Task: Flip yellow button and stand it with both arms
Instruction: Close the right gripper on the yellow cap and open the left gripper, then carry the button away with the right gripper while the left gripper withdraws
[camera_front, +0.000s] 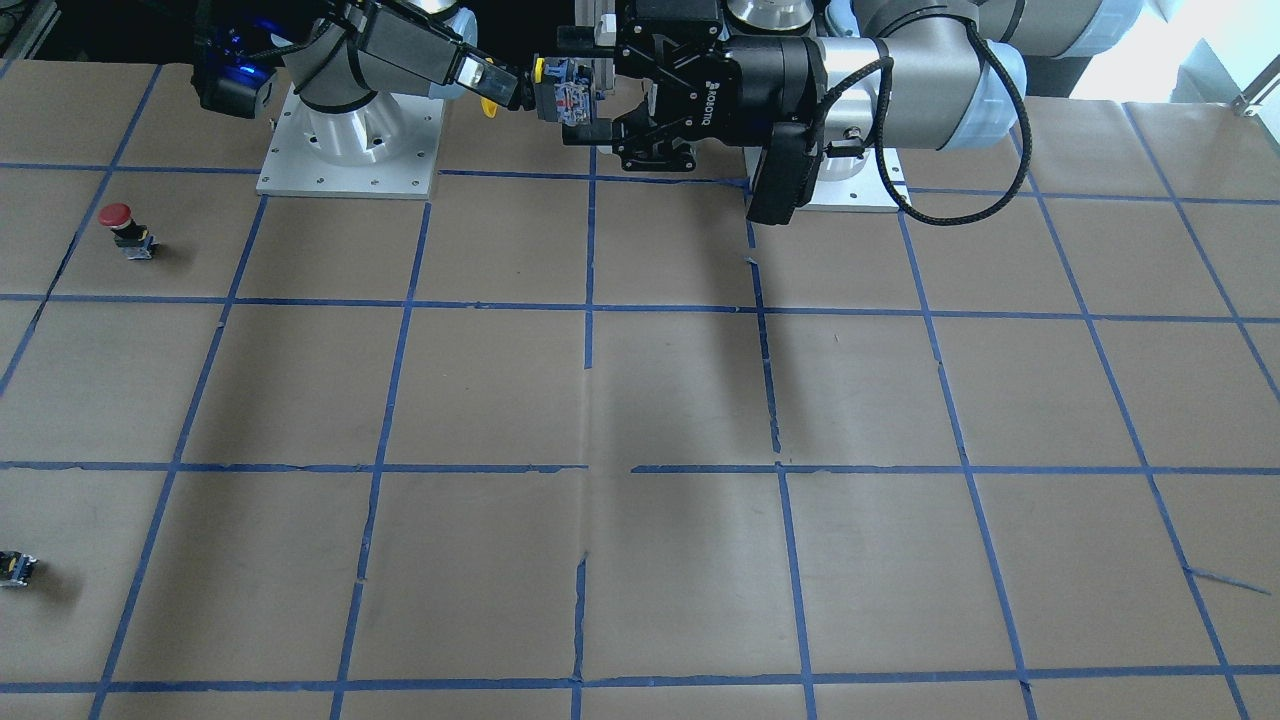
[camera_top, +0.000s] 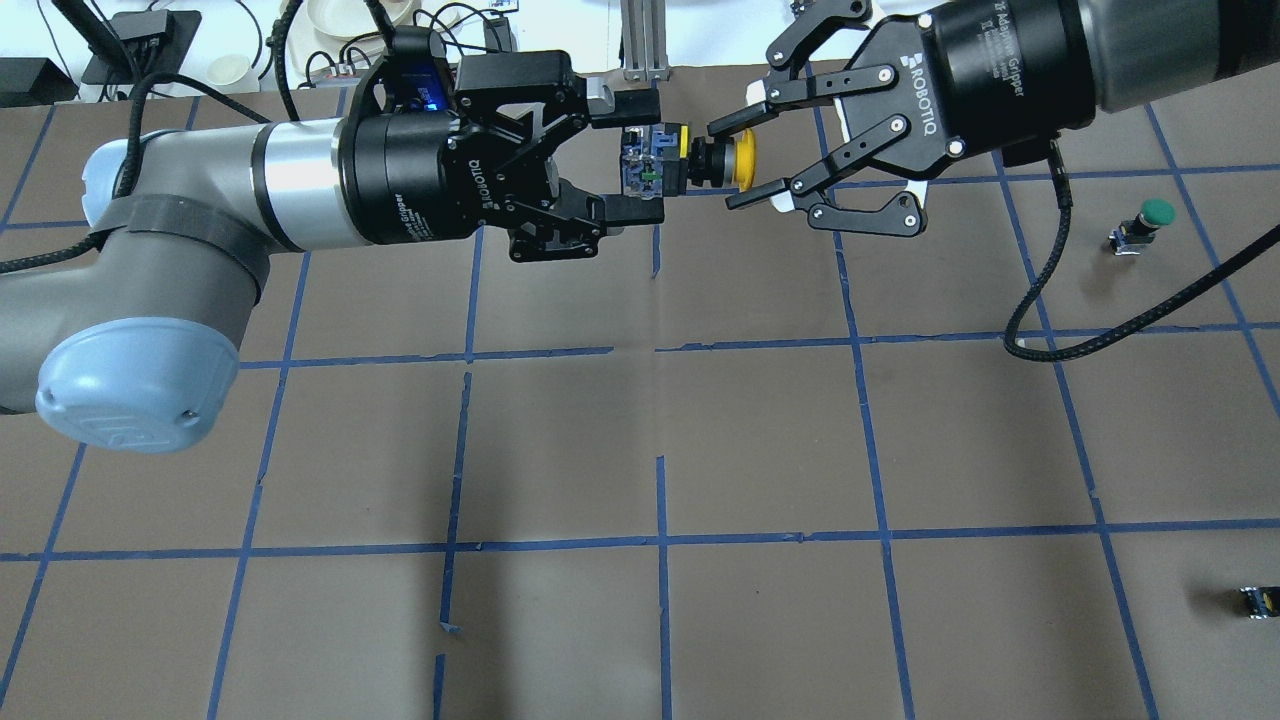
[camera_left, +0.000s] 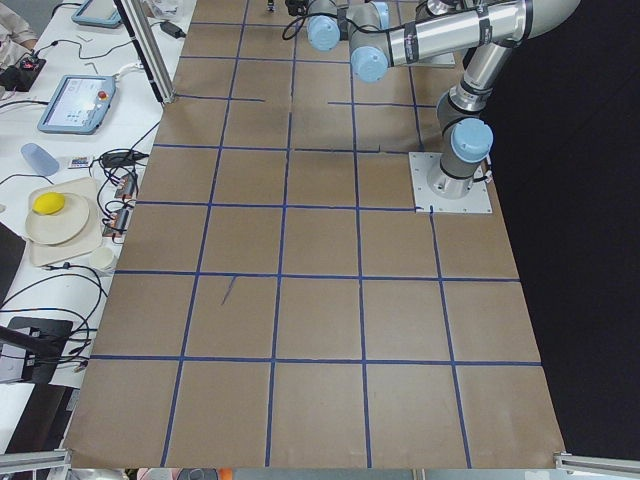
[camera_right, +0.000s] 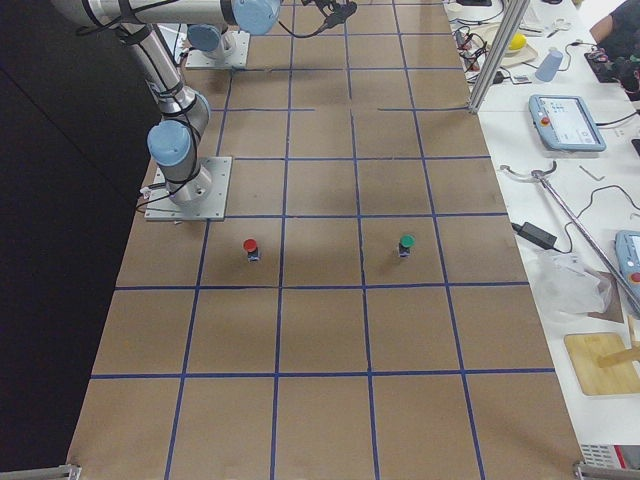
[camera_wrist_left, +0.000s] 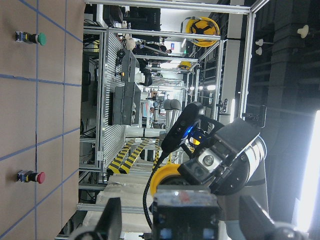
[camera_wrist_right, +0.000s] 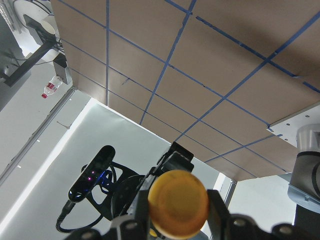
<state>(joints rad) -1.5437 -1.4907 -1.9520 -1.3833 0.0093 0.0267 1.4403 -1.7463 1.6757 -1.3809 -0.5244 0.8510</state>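
Yellow button (camera_top: 690, 162), just one, pinched by right hand; left hand letting go.

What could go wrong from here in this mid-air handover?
The left hand is letting go of the yellow button's block, above the table; if the right hand doesn't hold the cap firmly, the button drops. The cap is round, so it might twist or slip between the right hand's fingers.
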